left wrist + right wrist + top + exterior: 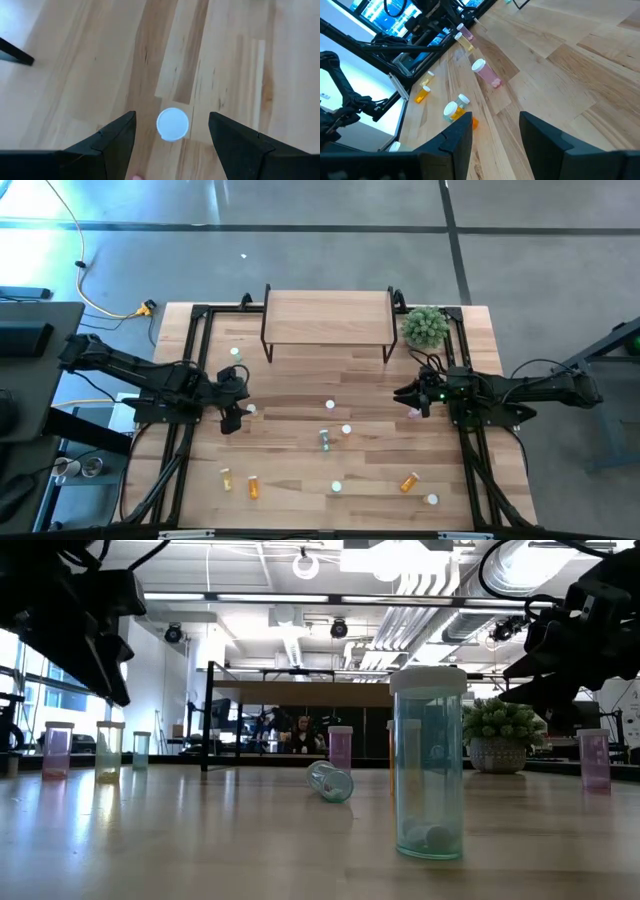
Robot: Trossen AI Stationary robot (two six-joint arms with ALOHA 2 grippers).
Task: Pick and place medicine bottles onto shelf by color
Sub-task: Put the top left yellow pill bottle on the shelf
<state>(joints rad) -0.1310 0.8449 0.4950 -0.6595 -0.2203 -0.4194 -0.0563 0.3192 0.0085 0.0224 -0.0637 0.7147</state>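
Left gripper (172,145) part open, empty, straight above upright white-capped bottle (173,124), long axis vertical, cap centred between the fingers.

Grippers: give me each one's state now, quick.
Left gripper: open, empty, above an upright bottle.
Right gripper: open, holding nothing.

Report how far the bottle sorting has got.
Done: nothing; the shelf holds no bottles. In hand: the left gripper, open, is poised over a white-capped bottle; the right gripper hangs empty near the plant. Left: every bottle, like the orange one, stays on the table.
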